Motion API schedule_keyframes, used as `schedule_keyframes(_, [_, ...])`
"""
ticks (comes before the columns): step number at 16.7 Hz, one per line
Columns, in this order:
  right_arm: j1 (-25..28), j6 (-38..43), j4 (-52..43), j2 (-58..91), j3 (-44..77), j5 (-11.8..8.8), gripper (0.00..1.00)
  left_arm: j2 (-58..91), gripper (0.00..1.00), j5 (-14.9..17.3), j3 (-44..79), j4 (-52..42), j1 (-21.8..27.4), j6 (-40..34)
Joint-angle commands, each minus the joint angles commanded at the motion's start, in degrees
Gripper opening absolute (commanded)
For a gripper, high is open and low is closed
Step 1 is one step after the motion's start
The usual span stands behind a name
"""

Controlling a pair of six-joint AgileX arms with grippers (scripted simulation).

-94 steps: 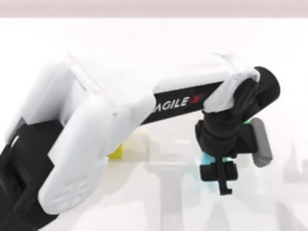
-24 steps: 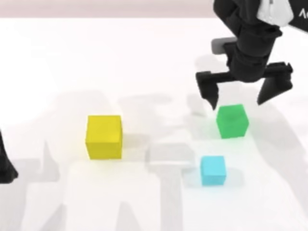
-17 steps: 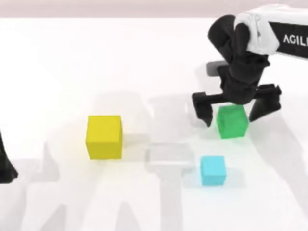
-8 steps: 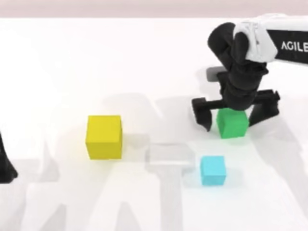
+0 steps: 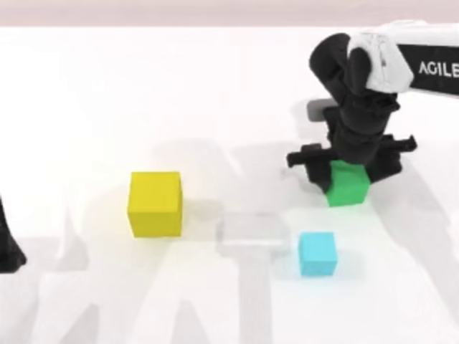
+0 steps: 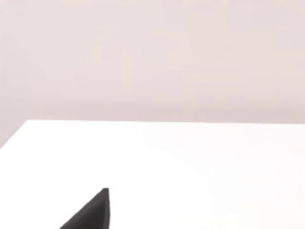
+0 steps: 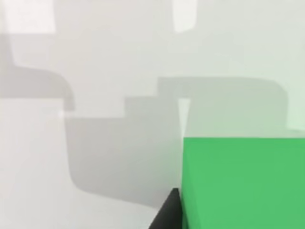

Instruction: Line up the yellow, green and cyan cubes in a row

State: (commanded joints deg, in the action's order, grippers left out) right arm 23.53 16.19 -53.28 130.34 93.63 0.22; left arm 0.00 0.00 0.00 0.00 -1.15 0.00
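Right gripper (image 5: 349, 166) sits down over the green cube (image 5: 349, 185), jaws clamped on its sides; cyan cube (image 5: 318, 253) lies just nearer the camera, yellow cube (image 5: 155, 203) far left
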Motion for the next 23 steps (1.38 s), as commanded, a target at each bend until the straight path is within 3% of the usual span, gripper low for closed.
schedule_keyframes(3, [0.0, 0.0, 0.0, 0.0, 0.0, 0.0, 0.02, 0.0, 1.0, 0.0, 0.0, 0.0, 0.0, 0.0])
schedule_keyframes(4, [0.0, 0.0, 0.0, 0.0, 0.0, 0.0, 0.0, 0.0, 1.0, 0.0, 0.0, 0.0, 0.0, 0.0])
schedule_keyframes(13, [-0.1, -0.2, -0.7, -1.4, 0.6, 0.4, 0.0, 0.0, 1.0, 0.0, 0.0, 0.0, 0.0, 0.0])
schedule_keyframes(20, [0.3, -0.2, -13.0, -4.8, 9.1, 0.3, 0.0, 0.0, 1.0, 0.0, 0.0, 0.0, 0.0, 0.0])
schedule_keyframes(23, [0.3, -0.3, -14.2, -5.4, 10.0, 0.3, 0.0, 0.0, 1.0, 0.0, 0.0, 0.0, 0.0, 0.0])
